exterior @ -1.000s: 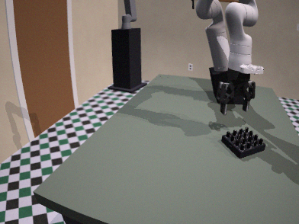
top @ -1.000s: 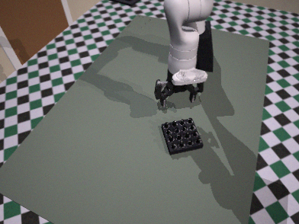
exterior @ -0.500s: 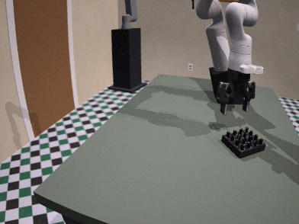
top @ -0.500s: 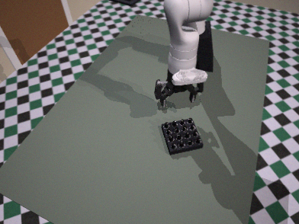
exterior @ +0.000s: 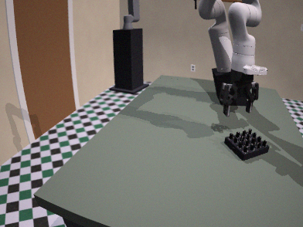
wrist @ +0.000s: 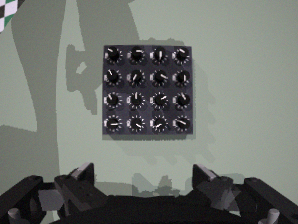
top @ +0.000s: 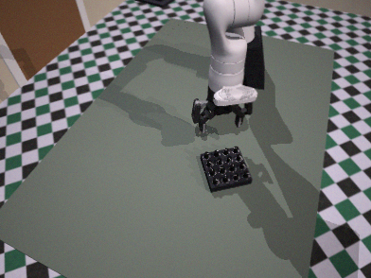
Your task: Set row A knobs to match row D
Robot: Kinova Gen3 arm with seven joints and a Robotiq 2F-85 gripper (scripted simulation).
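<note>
The black knob box (top: 225, 168) (exterior: 249, 146) (wrist: 147, 90) stands on its feet on the grey-green table (top: 118, 189) (exterior: 154, 162) (wrist: 253, 63). It carries a four-by-four grid of small black knobs with white lines; the lines are too small to read with certainty. My gripper (top: 220, 120) (exterior: 236, 109) hangs open and empty in the air, well above the table and behind the box, toward the arm's base. In the wrist view the open fingers show at the bottom edge, and the box lies ahead of them.
A black pedestal (top: 253, 59) (exterior: 220, 81) holds the arm at the table's far side. A second black pedestal (exterior: 127, 59) stands on the checkered floor (top: 43, 109) (exterior: 58, 143) beyond the table. Arm shadows fall across the table.
</note>
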